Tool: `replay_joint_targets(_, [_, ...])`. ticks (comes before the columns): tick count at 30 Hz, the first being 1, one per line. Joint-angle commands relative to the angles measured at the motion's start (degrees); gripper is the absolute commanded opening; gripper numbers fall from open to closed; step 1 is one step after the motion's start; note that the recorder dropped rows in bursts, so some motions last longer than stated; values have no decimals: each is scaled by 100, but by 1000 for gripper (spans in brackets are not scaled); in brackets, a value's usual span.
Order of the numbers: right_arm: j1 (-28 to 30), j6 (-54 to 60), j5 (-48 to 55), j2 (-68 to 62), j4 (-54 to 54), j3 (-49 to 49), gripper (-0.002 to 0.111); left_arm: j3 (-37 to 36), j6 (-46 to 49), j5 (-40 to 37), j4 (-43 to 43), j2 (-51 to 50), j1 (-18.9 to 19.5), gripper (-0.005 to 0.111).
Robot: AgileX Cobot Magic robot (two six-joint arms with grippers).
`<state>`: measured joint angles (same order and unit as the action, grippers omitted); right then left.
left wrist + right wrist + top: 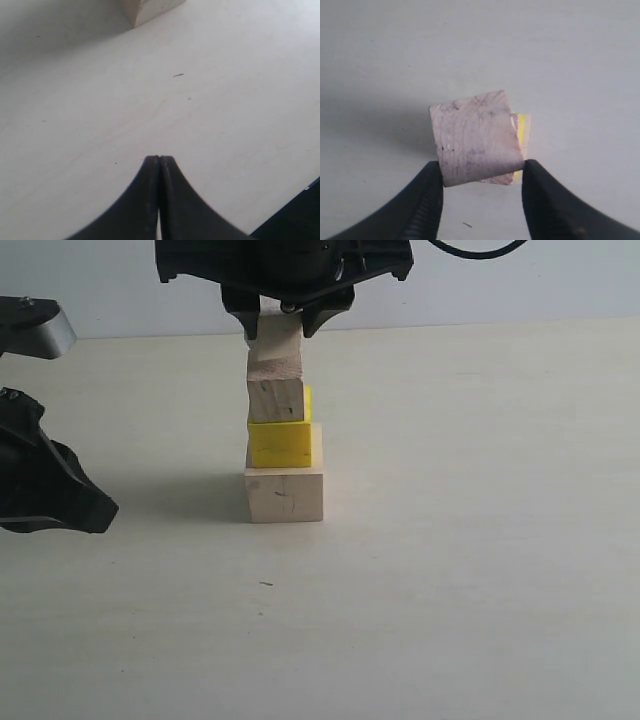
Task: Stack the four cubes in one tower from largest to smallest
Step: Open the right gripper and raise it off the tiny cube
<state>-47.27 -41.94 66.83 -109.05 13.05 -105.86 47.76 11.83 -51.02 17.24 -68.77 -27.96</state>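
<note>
The tower stands mid-table: a large pale wooden cube (285, 495) at the base, a yellow cube (280, 443) on it, then a small wooden cube (275, 400). The smallest wooden cube (277, 345) sits tilted on top, its lower edge touching the cube beneath. My right gripper (283, 325) comes down from above and is shut on this top cube (475, 145), with a sliver of the yellow cube (521, 127) showing below. My left gripper (159, 159) is shut on nothing, high over the table left of the tower. A corner of the large cube (150, 7) shows ahead of it.
The left arm (45, 490) rests at the table's left edge, well apart from the tower. The pale tabletop (480, 570) extends on all sides of the tower. A tiny dark speck (265, 583) lies in front of it.
</note>
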Motion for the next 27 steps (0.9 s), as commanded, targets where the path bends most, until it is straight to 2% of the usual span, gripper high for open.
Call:
replay_joint_targets(1, [-6, -7, -61, 27, 96, -33, 47, -22, 14, -18, 47, 9, 3, 0])
replay_joint_targets(10, [-6, -7, -61, 27, 96, -33, 58, -22, 14, -18, 47, 9, 3, 0])
replay_joint_targets(27, [-6, 66, 226, 199, -251, -33, 59, -22, 128, -18, 47, 9, 3, 0])
